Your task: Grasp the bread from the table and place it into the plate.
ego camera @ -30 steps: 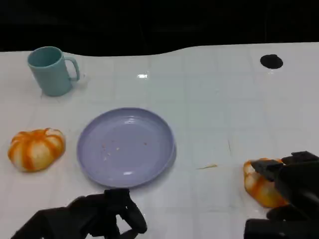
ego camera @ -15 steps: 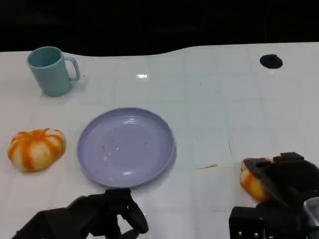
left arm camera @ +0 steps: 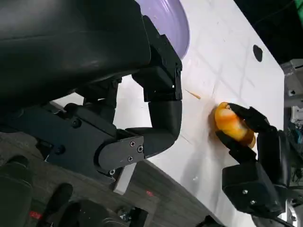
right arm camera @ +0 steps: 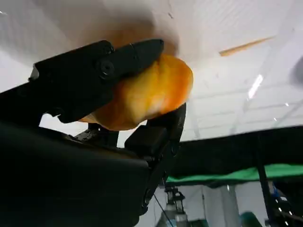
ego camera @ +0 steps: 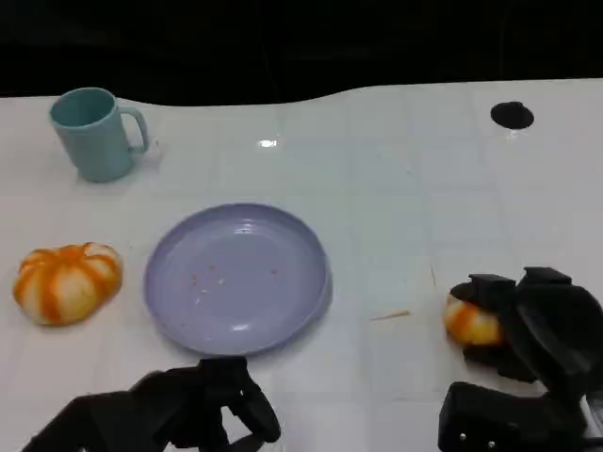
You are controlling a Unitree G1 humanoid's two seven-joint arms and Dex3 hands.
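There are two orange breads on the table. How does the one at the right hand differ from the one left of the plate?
The bread at the right is gripped by the right hand; the bread at the left lies free, with no hand on it. The right one is mostly hidden by fingers; the left one shows whole, with white ribs. Both are orange and rounded, and both are outside the plate.

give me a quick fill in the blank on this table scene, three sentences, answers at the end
1. The right hand grips an orange and white ____.
2. The purple plate holds only a few ____.
3. The teal mug stands on the table beyond the second bread, on the robot's ____ side.

Missing words: bread; crumbs; left
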